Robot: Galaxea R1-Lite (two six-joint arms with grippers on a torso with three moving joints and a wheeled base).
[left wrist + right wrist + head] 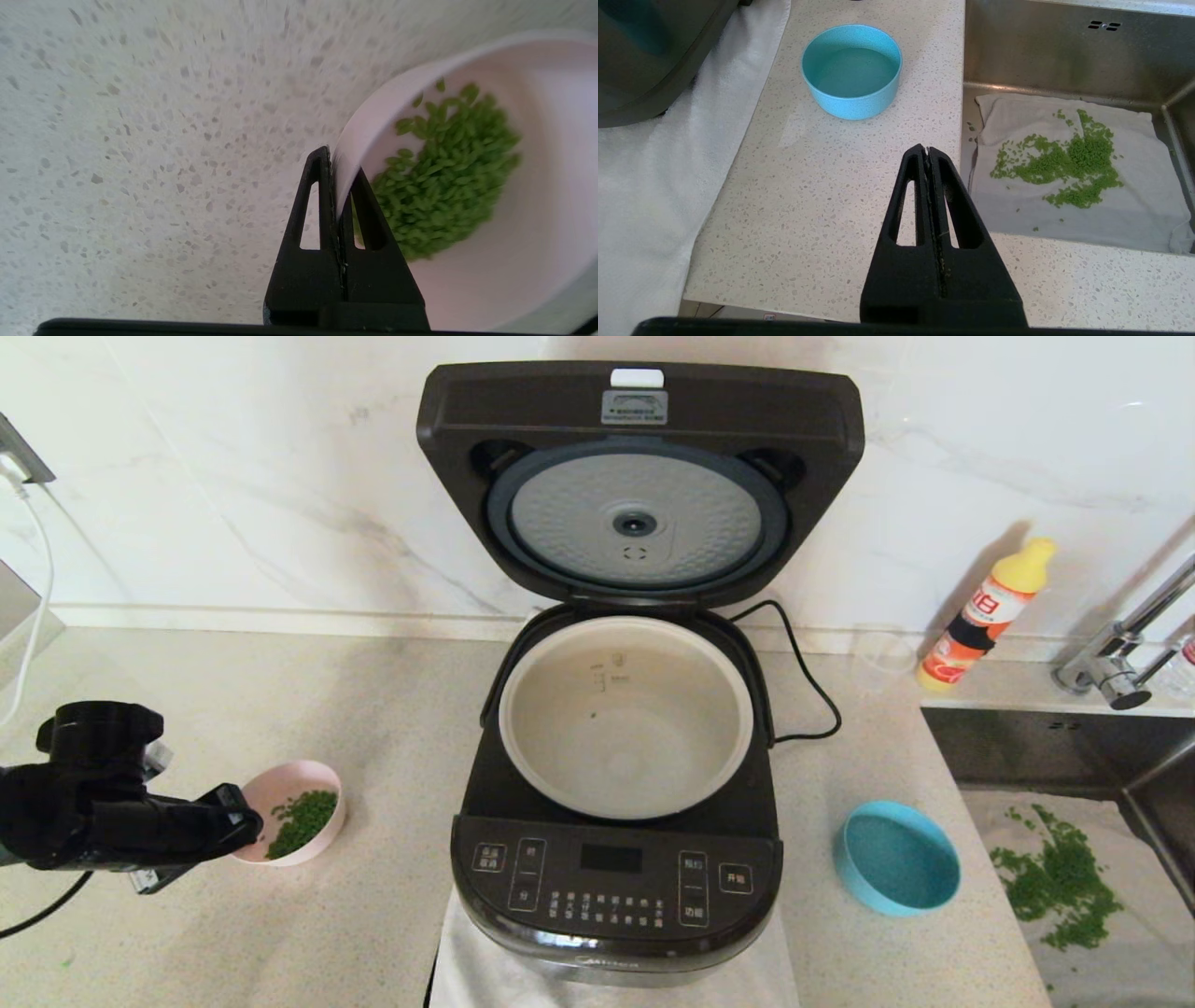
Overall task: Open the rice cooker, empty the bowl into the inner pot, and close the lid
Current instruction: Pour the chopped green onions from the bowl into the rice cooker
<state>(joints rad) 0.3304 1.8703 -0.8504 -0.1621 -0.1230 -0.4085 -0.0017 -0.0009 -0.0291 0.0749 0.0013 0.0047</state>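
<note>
Head view showed me my left gripper (245, 828) far over on the left side of the counter (392, 728). Its fingers were pinched tight on the near rim of the pink bowl (297, 823), one finger inside the wall and one outside. In the left wrist view I saw the thin pink wall caught between the two black fingers (322, 196), and a heap of little green bits (444, 172) lay in the bottom of the bowl. I could not tell if the bowl sat on the counter or was tipped up a little.

Next along came the rice cooker (616, 887), which stood on a white cloth (467, 952) in the middle. Its lid (639, 476) stood straight up at the back, so the way in was clear. The inner pot (625, 714) sat inside it, wide and white, with almost nothing in it.

So the pot lay to the right of the bowl and a bit farther back, and its rim stood higher than the bowl. I thought the bowl had to go up, then across to the right, then tip over the pot. My left arm was the near one for that.

Further right was a blue bowl (898, 857), then the sink (1074, 756) with more green bits on a cloth (1073, 168). My right gripper (928, 154) hung there, closed on nothing, doing no work
</note>
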